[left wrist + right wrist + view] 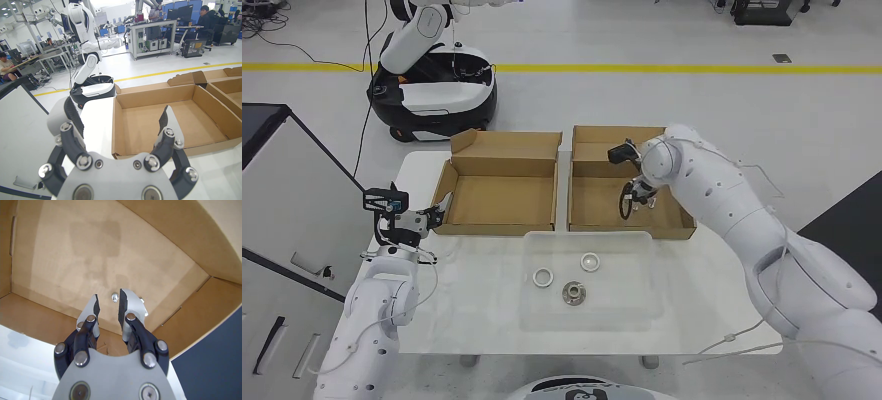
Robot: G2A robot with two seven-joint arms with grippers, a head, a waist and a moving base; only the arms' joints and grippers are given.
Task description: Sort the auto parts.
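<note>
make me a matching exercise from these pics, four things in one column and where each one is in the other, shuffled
1 left gripper
2 right gripper
3 bolt
4 three rings

a in the clear tray
b lying on the floor of the right box
c open, above the right box
d open, beside the empty left box

Pairs: 1-d, 2-c, 3-b, 4-a

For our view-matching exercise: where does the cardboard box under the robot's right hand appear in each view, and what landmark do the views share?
Top view: the cardboard box is the right one of two, beneath the right hand.
Left wrist view: the cardboard box is partly seen, next to the empty box.
Right wrist view: its floor and walls surround the right hand.
Shared landmark: the white table it stands on.
</note>
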